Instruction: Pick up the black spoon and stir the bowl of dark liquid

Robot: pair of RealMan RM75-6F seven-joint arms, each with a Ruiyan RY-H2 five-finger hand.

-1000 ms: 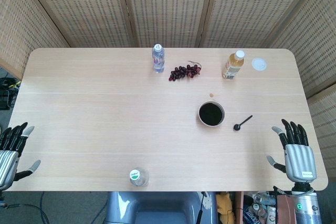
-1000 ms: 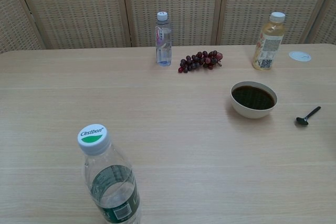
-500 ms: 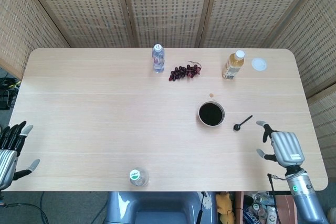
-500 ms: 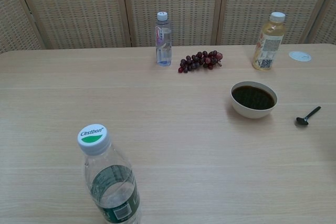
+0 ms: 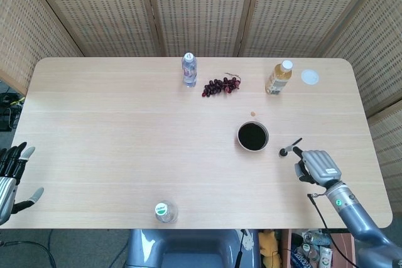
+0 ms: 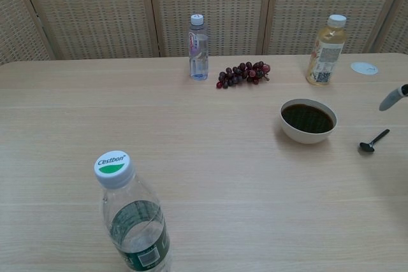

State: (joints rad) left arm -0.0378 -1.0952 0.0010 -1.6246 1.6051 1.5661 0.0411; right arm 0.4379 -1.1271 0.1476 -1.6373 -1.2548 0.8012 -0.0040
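Observation:
The black spoon (image 5: 289, 147) (image 6: 373, 141) lies flat on the table just right of the white bowl of dark liquid (image 5: 252, 136) (image 6: 308, 120). My right hand (image 5: 316, 165) hovers over the table close to the spoon's near-right side, fingers nearly closed and holding nothing; one fingertip (image 6: 391, 99) shows at the right edge of the chest view. My left hand (image 5: 12, 171) stays off the table's near-left corner, fingers spread and empty.
A clear water bottle (image 5: 166, 211) (image 6: 132, 220) stands at the table's near edge. At the far side stand another water bottle (image 5: 189, 69), a bunch of dark grapes (image 5: 220, 85), a juice bottle (image 5: 279, 77) and a white lid (image 5: 309, 77).
My right hand has moved down and left from the table's near-right corner to just beside the spoon. My left hand has stayed almost still.

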